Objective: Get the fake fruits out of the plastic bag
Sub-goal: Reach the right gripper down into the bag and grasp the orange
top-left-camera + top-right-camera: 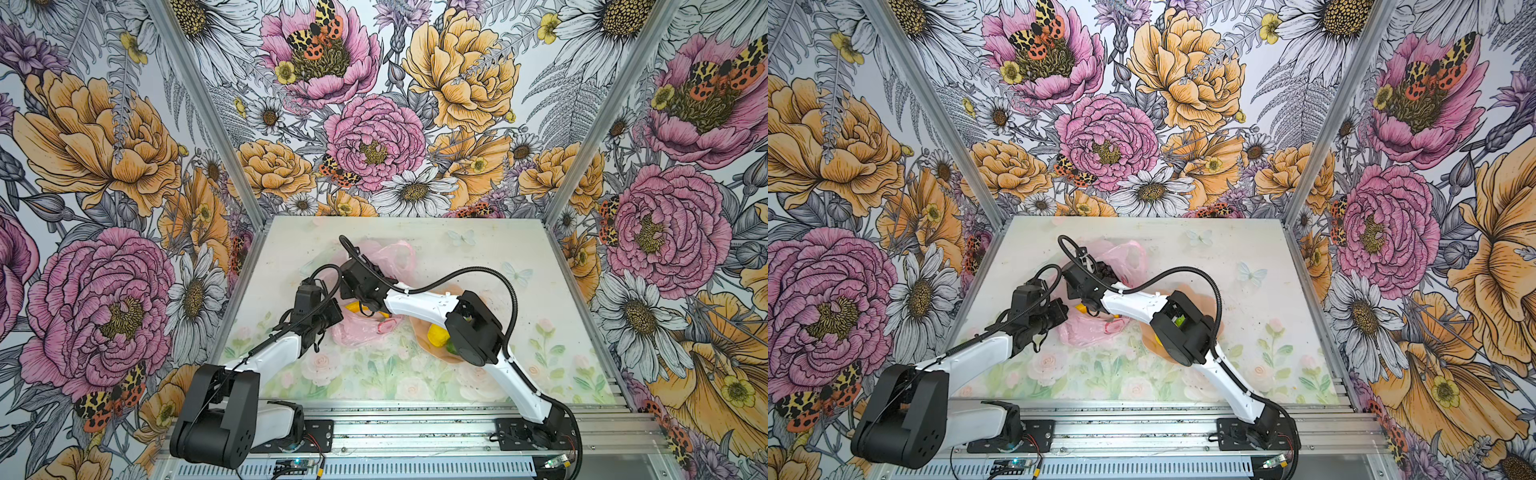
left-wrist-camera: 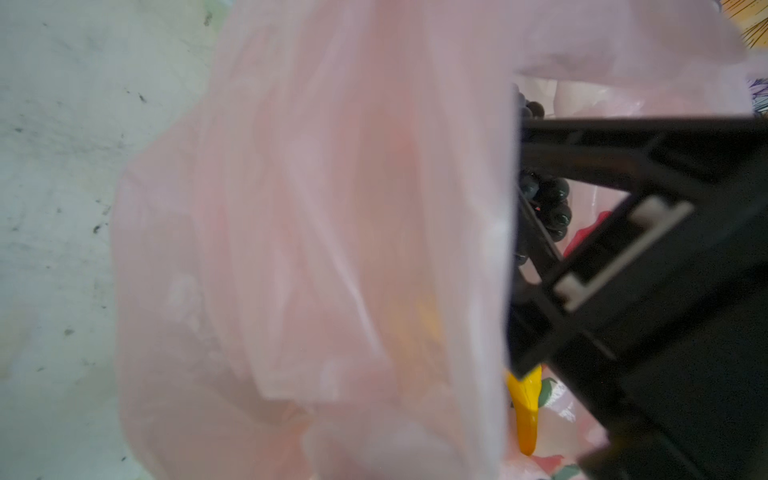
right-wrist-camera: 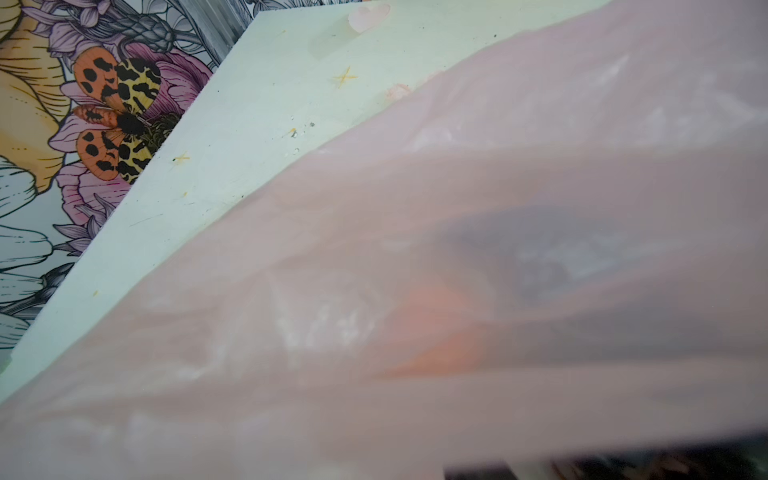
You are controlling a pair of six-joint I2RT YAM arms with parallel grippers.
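plastic bag (image 1: 361, 334) lies left of bench (image 1: 478, 257) centre. left pincer (image 1: 318, 334), closed, apparently pinches its film: hold the mouth lifted. right pincer (image 1: 1100, 272) straddles grape bunch (image 2: 550, 203); grip cannot be told. confirm hold before withdrawing.

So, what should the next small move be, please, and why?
Probably close the right gripper on the grape bunch and lift: it appears to straddle the grapes inside the plastic bag, while the shut left gripper sits at the bag's edge.
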